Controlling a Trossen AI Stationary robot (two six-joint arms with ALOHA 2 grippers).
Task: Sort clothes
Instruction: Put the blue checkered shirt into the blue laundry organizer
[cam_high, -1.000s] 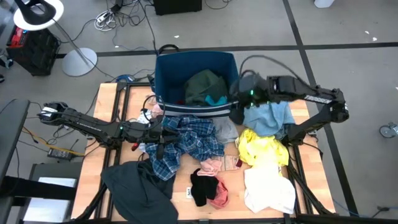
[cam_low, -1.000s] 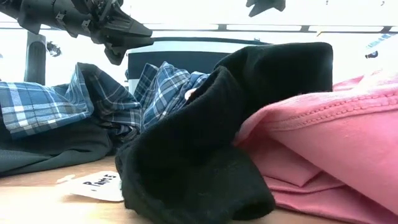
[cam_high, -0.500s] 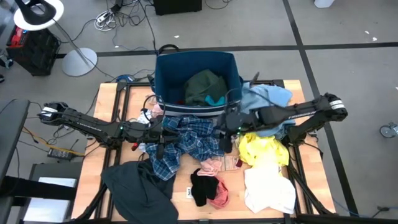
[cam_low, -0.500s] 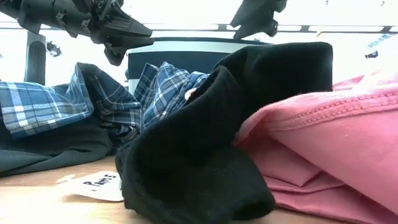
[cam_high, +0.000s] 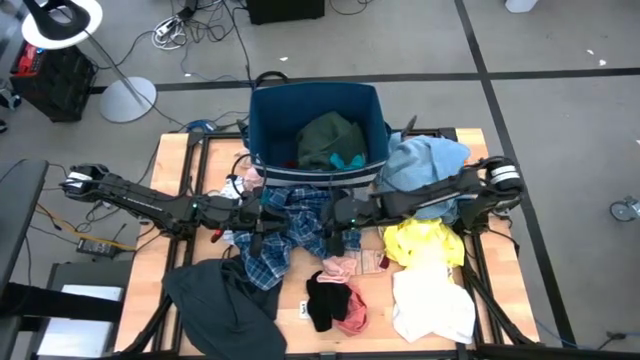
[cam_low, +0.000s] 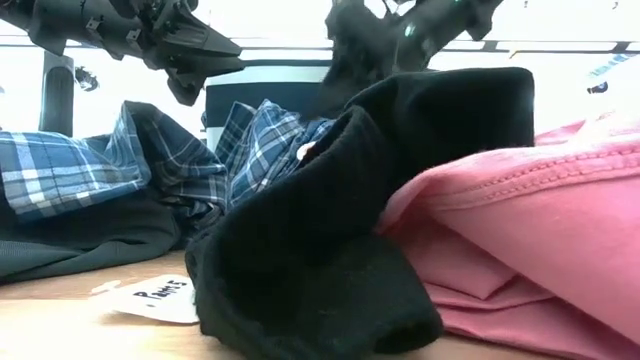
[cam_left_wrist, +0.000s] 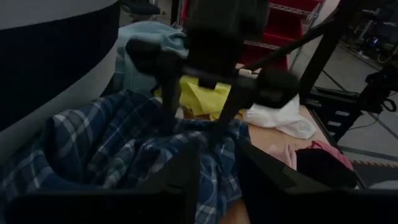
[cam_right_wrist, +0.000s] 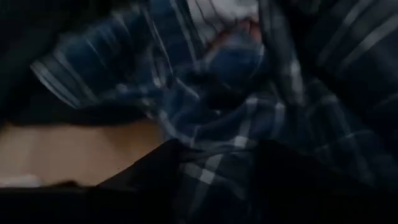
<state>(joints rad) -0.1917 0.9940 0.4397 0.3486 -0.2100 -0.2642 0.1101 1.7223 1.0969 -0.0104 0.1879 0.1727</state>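
Note:
A blue plaid shirt lies crumpled in the table's middle, in front of the navy bin. My left gripper hovers open, just above the shirt's left part. My right gripper stands open over the shirt's middle, with its fingers pointing down at the cloth. Around the shirt lie other clothes: light blue, yellow, white, black, pink and dark grey. My right gripper comes at the plaid shirt's middle from above, slanting in from the table's right. Its spread fingertips are level with the cloth's surface. I cannot tell whether they touch it.
The bin stands at the far middle with a dark green garment inside. A small white tag lies on the wood by the near edge. Bare wood shows at the table's far left corner.
My right gripper has swung from high beside the bin's right wall down and toward the table's near left. It has ended over the plaid shirt, tipped more steeply downward. The clothes and my left gripper have kept still.

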